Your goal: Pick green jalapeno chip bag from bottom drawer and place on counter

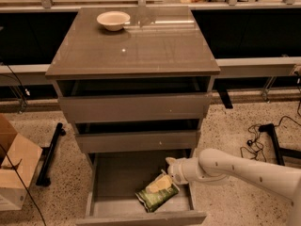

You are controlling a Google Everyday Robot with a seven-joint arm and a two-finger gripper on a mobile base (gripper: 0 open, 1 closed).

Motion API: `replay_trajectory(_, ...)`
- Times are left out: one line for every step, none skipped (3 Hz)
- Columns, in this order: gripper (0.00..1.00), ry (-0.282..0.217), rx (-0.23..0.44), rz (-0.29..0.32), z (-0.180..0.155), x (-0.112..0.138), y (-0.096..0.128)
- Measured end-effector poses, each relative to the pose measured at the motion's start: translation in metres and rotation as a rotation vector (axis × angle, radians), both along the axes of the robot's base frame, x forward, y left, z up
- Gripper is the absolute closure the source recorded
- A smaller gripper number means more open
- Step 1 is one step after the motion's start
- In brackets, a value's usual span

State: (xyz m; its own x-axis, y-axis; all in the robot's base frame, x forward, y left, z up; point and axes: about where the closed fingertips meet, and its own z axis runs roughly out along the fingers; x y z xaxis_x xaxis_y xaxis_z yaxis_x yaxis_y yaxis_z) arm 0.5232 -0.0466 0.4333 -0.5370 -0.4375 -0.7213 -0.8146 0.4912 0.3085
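The green jalapeno chip bag (pixel 156 193) lies tilted in the right part of the open bottom drawer (pixel 113 178). It is green foil. My gripper (pixel 170 175) reaches in from the right on a white arm and sits right at the bag's upper right end, touching or just above it. The counter (pixel 134 46) is the glossy grey-brown top slab of the cabinet, above the two other drawers.
A white bowl (pixel 113 20) stands at the back left of the counter. The middle and top drawers stand slightly open. A cardboard box (pixel 13 166) is on the floor at left. Cables and a black stand foot (pixel 270 135) lie on the floor at right.
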Motion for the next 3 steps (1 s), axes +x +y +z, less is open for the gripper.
replay_trajectory(0.00, 0.004, -0.076, -0.041, -0.048, 0.016, 0.008)
replay_trajectory(0.00, 0.015, -0.143, -0.073, -0.099, 0.029, 0.013)
replay_trajectory(0.00, 0.062, -0.183, -0.119, -0.159, 0.041, 0.013)
